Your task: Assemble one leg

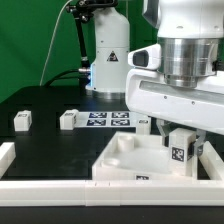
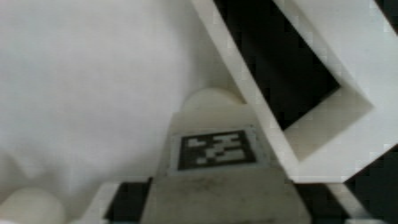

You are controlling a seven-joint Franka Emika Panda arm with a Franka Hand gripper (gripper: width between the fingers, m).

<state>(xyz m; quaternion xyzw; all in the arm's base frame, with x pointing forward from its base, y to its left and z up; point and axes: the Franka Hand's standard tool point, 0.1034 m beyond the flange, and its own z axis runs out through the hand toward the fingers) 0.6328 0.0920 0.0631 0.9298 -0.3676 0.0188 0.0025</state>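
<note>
A leg, pinched between the jaws of the gripper, is held just above the near right corner of the white tray, where a slight tilt could cause it to be jammed against the rim.

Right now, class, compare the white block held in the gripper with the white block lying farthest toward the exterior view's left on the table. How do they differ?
The held leg sits between the gripper fingers, over the white tray-like part; the far loose leg lies free on the black table, untouched. The held leg shows its tag toward the camera and looks larger, being nearer; the loose leg looks smaller, its markings unclear. Both are small white blocks.
</note>
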